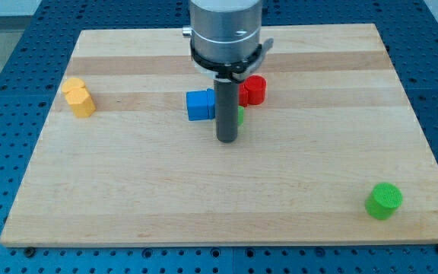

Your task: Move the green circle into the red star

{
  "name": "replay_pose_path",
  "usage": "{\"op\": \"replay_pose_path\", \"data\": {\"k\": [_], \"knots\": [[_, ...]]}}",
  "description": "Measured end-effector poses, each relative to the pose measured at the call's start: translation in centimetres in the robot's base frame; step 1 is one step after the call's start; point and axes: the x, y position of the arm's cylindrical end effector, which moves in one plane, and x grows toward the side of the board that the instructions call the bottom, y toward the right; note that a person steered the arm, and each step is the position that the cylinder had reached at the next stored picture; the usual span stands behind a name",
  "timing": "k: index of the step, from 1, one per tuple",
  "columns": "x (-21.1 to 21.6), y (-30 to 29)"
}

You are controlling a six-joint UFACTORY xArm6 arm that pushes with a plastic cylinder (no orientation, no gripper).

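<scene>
Green circle (385, 200): view's lower right, well apart from my tip (226, 141).
Red star (253, 90): just above-right of tip.
Hand: none, bare rod.

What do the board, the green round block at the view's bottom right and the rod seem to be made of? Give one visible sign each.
Board: pale wood, matte; grain and plank seams show.
Green round block: probably plastic or painted wood; flat, even colour.
Rod, down to my tip: dark, smooth, likely metal or plastic; unclear.

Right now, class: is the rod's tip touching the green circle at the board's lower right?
Apart. The camera view shows my tip near the board's middle, with bare wood between it and the green circle at the view's lower right.
</scene>
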Motion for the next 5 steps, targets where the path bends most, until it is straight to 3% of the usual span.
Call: {"op": "replay_pose_path", "data": {"k": [2,3,5], "knots": [[0.2,-1.2],[3.6,1.0],[3.1,14.9]]}}
